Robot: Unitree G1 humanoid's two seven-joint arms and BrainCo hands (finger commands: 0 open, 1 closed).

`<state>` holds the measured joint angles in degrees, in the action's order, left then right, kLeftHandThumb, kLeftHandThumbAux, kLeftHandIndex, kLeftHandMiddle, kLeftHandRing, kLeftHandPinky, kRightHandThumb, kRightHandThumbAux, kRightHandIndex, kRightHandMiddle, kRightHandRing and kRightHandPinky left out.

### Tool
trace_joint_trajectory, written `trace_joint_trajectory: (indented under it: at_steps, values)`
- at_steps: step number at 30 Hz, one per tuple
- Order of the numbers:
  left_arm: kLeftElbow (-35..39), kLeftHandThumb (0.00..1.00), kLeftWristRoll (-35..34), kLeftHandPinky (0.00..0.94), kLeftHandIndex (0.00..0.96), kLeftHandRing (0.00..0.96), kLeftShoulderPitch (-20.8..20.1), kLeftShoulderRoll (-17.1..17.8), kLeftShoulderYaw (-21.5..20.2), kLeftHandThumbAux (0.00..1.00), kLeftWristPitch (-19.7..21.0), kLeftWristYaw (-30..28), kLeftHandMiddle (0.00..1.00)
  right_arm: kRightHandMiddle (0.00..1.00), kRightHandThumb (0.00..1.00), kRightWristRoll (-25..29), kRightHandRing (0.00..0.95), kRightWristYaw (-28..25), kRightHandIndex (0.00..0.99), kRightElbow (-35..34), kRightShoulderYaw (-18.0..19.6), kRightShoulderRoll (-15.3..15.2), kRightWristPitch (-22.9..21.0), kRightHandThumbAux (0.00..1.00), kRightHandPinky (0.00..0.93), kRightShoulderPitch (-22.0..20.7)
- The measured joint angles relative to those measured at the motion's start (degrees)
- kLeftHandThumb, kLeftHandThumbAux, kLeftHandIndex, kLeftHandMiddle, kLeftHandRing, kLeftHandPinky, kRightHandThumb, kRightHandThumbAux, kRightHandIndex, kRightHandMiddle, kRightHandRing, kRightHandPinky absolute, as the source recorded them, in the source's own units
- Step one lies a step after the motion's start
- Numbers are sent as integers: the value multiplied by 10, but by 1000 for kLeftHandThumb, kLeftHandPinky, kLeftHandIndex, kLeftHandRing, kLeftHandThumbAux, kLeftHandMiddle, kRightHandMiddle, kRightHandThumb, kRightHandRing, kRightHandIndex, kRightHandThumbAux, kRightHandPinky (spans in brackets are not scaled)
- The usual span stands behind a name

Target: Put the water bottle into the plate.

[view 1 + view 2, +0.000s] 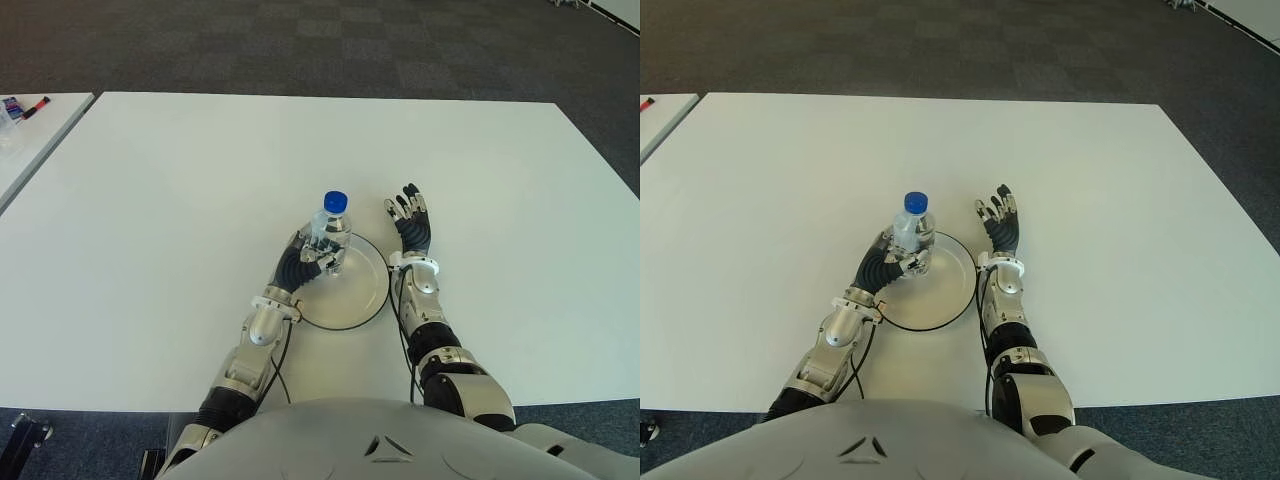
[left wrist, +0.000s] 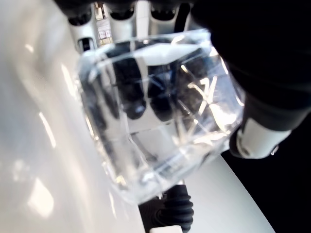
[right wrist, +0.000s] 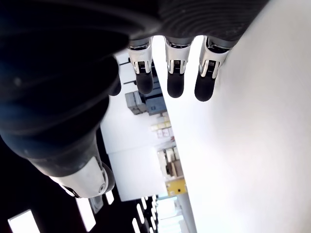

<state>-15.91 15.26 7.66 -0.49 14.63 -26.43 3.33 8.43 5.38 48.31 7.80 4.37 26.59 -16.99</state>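
A clear water bottle (image 1: 331, 228) with a blue cap stands upright over the far left part of the round plate (image 1: 362, 295), which has a dark rim. My left hand (image 1: 310, 256) is wrapped around the bottle's lower body; the left wrist view shows its fingers (image 2: 133, 99) curled behind the clear plastic bottle (image 2: 160, 116). My right hand (image 1: 410, 222) shows flat just past the plate's right edge, fingers (image 3: 175, 77) stretched out and holding nothing.
The white table (image 1: 180, 180) stretches wide on every side. A second table (image 1: 30, 130) at the far left carries a marker and small items. Dark carpet lies beyond the far edge.
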Motion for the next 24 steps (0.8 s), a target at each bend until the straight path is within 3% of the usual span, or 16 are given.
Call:
trace_joint_trajectory:
  at_steps: [24]
  values:
    - [-29,950,-3,826,382,533,-21,0,-2,651,-9,0,508,86,37,-1,80,0,86,7,0,0,9,791,131,-1]
